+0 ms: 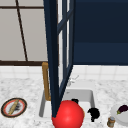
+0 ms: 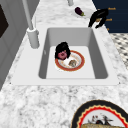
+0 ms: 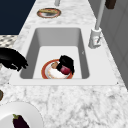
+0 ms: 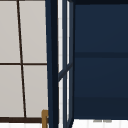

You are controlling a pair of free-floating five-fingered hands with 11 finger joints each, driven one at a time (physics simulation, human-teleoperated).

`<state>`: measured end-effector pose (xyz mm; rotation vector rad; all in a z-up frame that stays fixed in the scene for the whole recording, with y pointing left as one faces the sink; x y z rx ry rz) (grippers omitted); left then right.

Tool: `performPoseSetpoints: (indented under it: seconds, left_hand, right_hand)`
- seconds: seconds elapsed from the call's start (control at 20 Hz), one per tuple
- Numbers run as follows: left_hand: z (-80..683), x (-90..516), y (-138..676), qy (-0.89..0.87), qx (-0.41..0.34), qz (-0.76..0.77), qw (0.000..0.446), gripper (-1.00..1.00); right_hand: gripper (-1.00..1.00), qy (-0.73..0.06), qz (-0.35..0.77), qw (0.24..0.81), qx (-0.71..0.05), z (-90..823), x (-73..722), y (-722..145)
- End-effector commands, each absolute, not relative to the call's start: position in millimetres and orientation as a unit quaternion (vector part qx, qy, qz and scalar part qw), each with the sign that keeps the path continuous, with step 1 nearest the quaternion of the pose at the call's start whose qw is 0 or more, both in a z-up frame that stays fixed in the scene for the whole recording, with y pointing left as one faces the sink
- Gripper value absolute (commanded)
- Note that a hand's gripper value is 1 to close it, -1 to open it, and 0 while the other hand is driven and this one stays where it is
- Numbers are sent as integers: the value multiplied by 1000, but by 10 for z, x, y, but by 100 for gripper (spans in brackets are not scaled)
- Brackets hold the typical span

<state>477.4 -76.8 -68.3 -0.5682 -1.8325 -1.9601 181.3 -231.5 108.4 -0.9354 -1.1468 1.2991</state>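
Taking the sink as the landmark: inside its basin, on the floor about midway between front and back, lies an orange-rimmed plate — and on that plate the left hand is bent down over a small pink, donut-like thing, its fingers curled round it, clenched on it as far as the left side view shows; the right side view gives the same hand over the same pink thing on the plate. Beside the pink thing on the plate sits a small brownish lump, apart from the hand. The right hand hangs in the air just outside the sink's right front corner, above the marble counter, with its fingers pointing downward, relaxed and holding nothing; in the front view it shows as a dark shape at the sink's right edge. Farther right of the sink, on the counter, a white plate carries a dark purple eggplant. Left of the sink lies a dark-rimmed plate with something long and tan across it. At the sink's back rim stands the faucet — its base on the ledge, its neck rising up. In the front view a big red ball covers the sink's front, and an open dark-blue cabinet door hangs above it
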Motion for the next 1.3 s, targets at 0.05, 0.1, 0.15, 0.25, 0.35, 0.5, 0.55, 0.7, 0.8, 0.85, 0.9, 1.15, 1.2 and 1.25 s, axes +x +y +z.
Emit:
performPoseSetpoints:
  seconds: [0.05, 0.1, 0.15, 0.25, 0.35, 0.5, 0.55, 0.7, 0.8, 0.85, 0.9, 1.15, 1.2, 1.25]
  left_hand:
    - [-499, 4686, -813, -662, -182, -708, 164, 100]
    - [-433, 4669, -795, -672, -179, -700, 160, 100]
    - [-371, 4692, -734, -672, -186, -698, 160, 100]
    - [-220, 4668, -699, -671, -181, -697, 176, 100]
    - [-115, 4562, -553, -675, -183, -693, 176, 100]
    - [92, 4462, -372, -675, -183, -692, 178, 100]
    - [163, 4440, -304, -674, -184, -692, 180, 100]
    - [343, 4375, -76, -676, -185, -690, 180, 100]
    - [464, 4324, 66, -677, -185, -689, 180, 100]
    - [525, 4304, 146, -677, -185, -689, 180, 100]
    - [587, 4278, 219, -677, -185, -689, 180, 100]
    - [836, 4144, 583, -676, -184, -690, 180, 100]
    - [882, 4117, 650, -675, -184, -691, 181, 100]
    - [934, 4093, 720, -675, -184, -692, 181, 100]
  right_hand:
    - [0, -485, 550, 553, -396, 1084, 1813, -2315]
    - [0, -485, 550, 553, -396, 1084, 1813, -2315]
    - [0, -485, 550, 553, -396, 1084, 1813, -2315]
    - [0, -485, 550, 553, -396, 1084, 1813, -2315]
    - [0, -485, 550, 553, -396, 1084, 1813, -2315]
    - [0, -485, 550, 553, -396, 1084, 1813, -2315]
    - [0, -485, 550, 553, -396, 1084, 1813, -2315]
    - [0, -485, 550, 553, -396, 1084, 1813, -2315]
    - [0, -485, 550, 553, -396, 1084, 1813, -2315]
    - [0, -485, 550, 553, -396, 1084, 1813, -2315]
    - [0, -485, 550, 553, -396, 1084, 1813, -2315]
    - [0, -485, 550, 553, -396, 1084, 1813, -2315]
    - [0, -485, 550, 553, -396, 1084, 1813, -2315]
    - [0, -485, 550, 553, -396, 1084, 1813, -2315]
